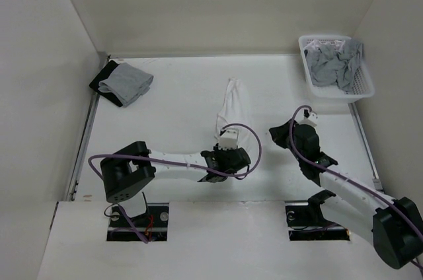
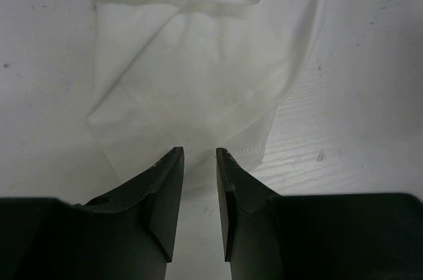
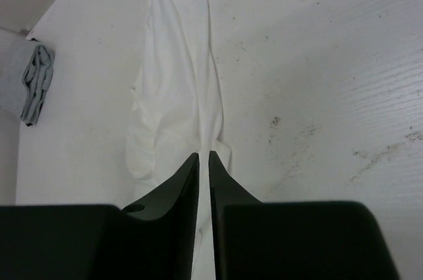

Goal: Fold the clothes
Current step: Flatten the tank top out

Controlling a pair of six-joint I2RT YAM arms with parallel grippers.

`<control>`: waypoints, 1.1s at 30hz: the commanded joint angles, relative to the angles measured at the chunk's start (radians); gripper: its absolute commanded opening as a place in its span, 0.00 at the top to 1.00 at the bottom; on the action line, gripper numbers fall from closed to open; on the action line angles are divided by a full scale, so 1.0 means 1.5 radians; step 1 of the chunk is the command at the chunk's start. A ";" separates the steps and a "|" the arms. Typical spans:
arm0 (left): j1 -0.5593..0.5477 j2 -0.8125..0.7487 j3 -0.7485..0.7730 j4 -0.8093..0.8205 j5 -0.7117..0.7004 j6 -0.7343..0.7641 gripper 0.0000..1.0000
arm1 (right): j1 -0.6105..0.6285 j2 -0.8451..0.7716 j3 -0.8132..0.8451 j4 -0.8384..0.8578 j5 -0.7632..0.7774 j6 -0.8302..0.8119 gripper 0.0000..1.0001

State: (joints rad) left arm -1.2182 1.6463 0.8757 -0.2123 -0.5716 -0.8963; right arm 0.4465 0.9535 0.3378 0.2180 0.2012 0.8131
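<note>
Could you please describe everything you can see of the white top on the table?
The white top is thin fabric, bunched lengthwise into a narrow wrinkled strip lying flat on the table, running away from the near edge. A stitched hem shows at its near end, where the left gripper hovers with parted jaws; contact there is unclear.

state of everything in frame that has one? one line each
white top, gathered into a narrow wrinkled strip, lying down, not held
left pincer, partly open at the top's near hem, empty
right pincer, open a crack, empty, apart from the top
basket, upright, holding crumpled grey garments
grey garment, folded, lying on black cloth
</note>
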 commanded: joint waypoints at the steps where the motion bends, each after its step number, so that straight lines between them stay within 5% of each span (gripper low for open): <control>1: -0.016 -0.002 0.037 -0.063 -0.080 -0.074 0.75 | -0.004 -0.029 -0.019 0.030 -0.032 0.001 0.85; 17: -0.013 0.023 0.030 -0.065 -0.095 -0.143 0.69 | 0.003 0.008 -0.037 0.087 -0.065 0.004 0.83; 28: -0.002 0.014 0.004 -0.057 -0.076 -0.147 0.88 | -0.003 -0.029 -0.047 0.082 -0.066 0.007 0.79; 33: -0.008 -0.044 0.010 -0.063 -0.086 -0.139 0.90 | -0.010 -0.018 -0.048 0.080 -0.066 0.001 0.65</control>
State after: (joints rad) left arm -1.2251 1.6817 0.8963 -0.3260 -0.6773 -1.1042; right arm 0.4397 0.9215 0.2775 0.2996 0.1040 0.8162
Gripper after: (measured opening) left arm 0.108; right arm 0.340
